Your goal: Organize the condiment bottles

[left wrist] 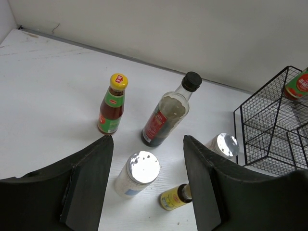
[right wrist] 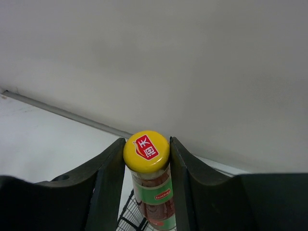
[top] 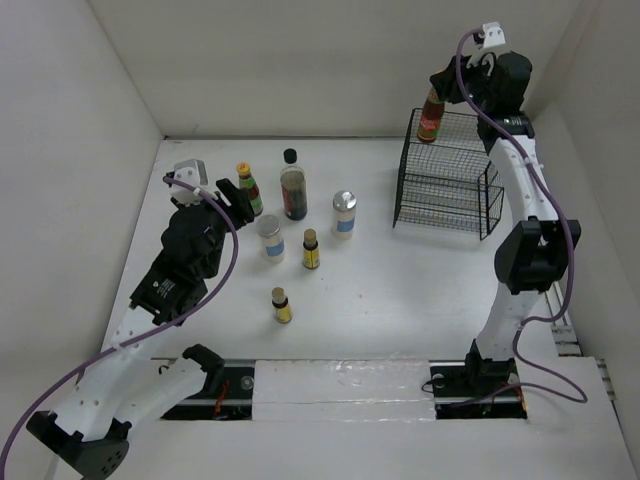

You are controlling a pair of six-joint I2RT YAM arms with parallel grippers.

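My right gripper (right wrist: pixel 146 145) is shut on the yellow cap of a red-green-labelled bottle (right wrist: pixel 155 192), which hangs upright over the far left corner of the black wire basket (top: pixel 445 175). On the table stand a second yellow-capped bottle (top: pixel 247 188), a taller dark black-capped bottle (top: pixel 293 186), two white silver-lidded jars (top: pixel 270 238) (top: pixel 344 214) and two tiny yellow-labelled bottles (top: pixel 311 249) (top: pixel 282 305). My left gripper (left wrist: pixel 148 140) hovers open above the nearer jar (left wrist: pixel 138 173), with nothing between its fingers.
White walls close in the table on the left, the back and the right. The basket (left wrist: pixel 269 130) stands at the back right, its compartments showing only wire. The arm bases sit along the near edge.
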